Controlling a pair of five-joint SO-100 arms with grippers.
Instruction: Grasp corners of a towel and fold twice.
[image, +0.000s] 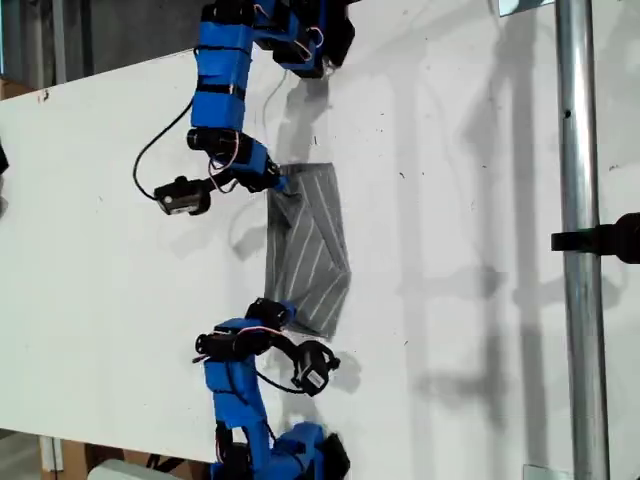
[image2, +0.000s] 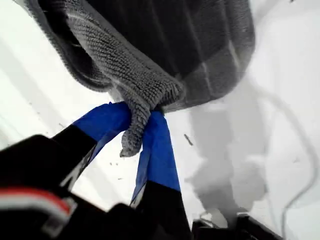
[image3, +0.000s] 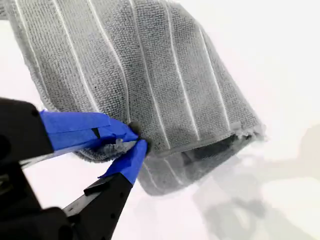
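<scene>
Bright, even light is washing the white table (image: 450, 250) in the exterior view, nearly bleaching it. Soft grey shadows of the arms are falling toward three o'clock, so light is coming from nine. Both wrist views are blurring at close range: the black gripper bodies are smearing, while the towel's (image3: 150, 75) weave is staying fairly crisp.

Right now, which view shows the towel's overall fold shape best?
The exterior view: the whole towel lies between both arms. The first wrist view shows only a bunched corner in the claw, the second only a striped folded edge.
</scene>
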